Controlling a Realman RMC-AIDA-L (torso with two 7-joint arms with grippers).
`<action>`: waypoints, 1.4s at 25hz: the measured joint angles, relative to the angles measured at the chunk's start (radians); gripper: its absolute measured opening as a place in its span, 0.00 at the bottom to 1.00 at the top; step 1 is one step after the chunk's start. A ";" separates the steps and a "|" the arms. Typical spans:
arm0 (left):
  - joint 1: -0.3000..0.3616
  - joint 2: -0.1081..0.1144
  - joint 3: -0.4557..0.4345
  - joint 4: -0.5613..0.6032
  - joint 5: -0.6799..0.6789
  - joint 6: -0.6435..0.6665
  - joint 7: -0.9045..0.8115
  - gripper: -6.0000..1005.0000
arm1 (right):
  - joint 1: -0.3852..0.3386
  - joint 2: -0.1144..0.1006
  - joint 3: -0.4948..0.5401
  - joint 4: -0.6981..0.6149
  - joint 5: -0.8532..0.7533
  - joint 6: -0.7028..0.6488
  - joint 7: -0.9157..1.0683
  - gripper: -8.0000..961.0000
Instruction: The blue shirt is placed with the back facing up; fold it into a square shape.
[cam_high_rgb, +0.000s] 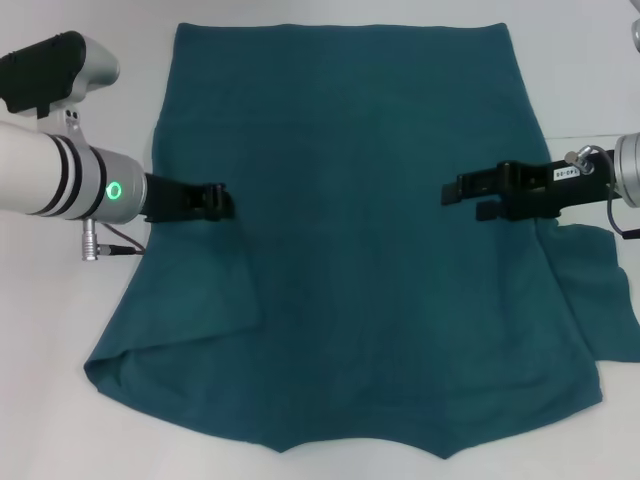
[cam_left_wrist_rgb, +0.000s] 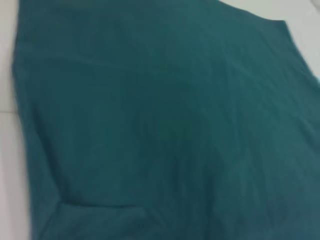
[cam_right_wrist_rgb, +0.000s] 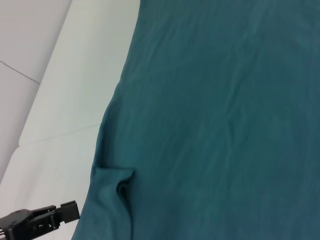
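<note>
Nearest the camera, along the bottom of the head view, the blue shirt (cam_high_rgb: 370, 260) ends in a wavy edge, with its body running up the middle of the frame over the white counter (cam_high_rgb: 60, 330). The fabric lies flat and mostly smooth, back up. The sleeve at lower left looks already turned in over the body, leaving a slanted crease, while the one at the right edge sticks out onto the counter. The left end effector (cam_high_rgb: 212, 201) reaches in from the left at mid-height, over the shirt's left margin; the right end effector (cam_high_rgb: 465, 191) mirrors it from the right, farther in over the cloth. Whether the left one is released or clenched, I cannot tell; the right one is open, and no cloth is visibly lifted by them. Level and facing each other, they seem placed for working both sides of the shirt alike, which should keep a fold straight. The right-hand sleeve probably needs tucking in next.
</note>
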 joint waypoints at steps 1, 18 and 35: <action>0.000 0.000 -0.001 0.001 -0.011 0.004 0.011 0.08 | 0.000 0.000 0.000 0.000 0.000 0.000 -0.002 0.78; 0.280 0.035 -0.142 0.166 -0.290 0.454 0.160 0.60 | -0.001 -0.002 0.000 -0.011 -0.009 -0.021 -0.113 0.78; 0.382 0.022 -0.297 0.067 -0.357 0.647 0.385 0.66 | -0.024 0.000 0.081 -0.031 -0.005 -0.123 -0.144 0.78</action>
